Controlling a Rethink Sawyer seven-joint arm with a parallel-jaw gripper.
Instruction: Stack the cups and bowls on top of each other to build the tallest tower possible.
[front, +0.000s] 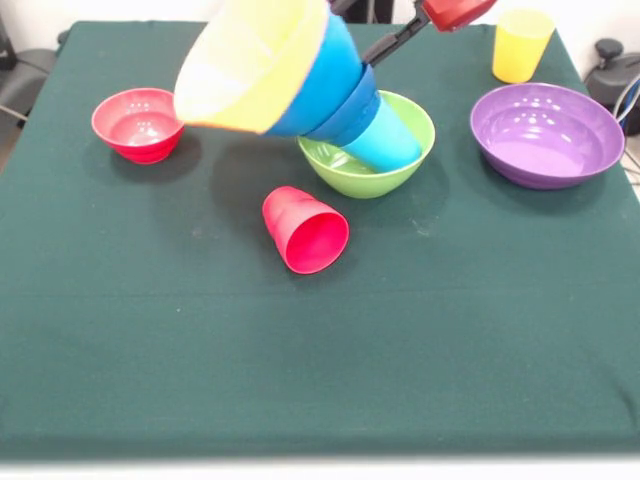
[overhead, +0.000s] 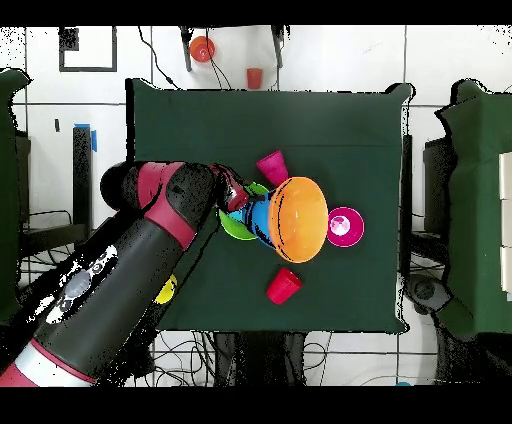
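A tilted tower leans left over the green bowl. Its light blue cup rests in that bowl and carries the small dark blue bowl, the medium blue bowl and the huge orange-yellow bowl. My gripper comes in from the upper right and meets the tower at the dark blue bowl's rim. The overhead view shows the gripper beside the orange-yellow bowl. One red cup lies on its side in front of the green bowl. Another red cup shows only in the overhead view.
A small red bowl stands at the left. A wide purple bowl stands at the right, with an upright yellow cup behind it. My arm covers the purple bowl in the overhead view.
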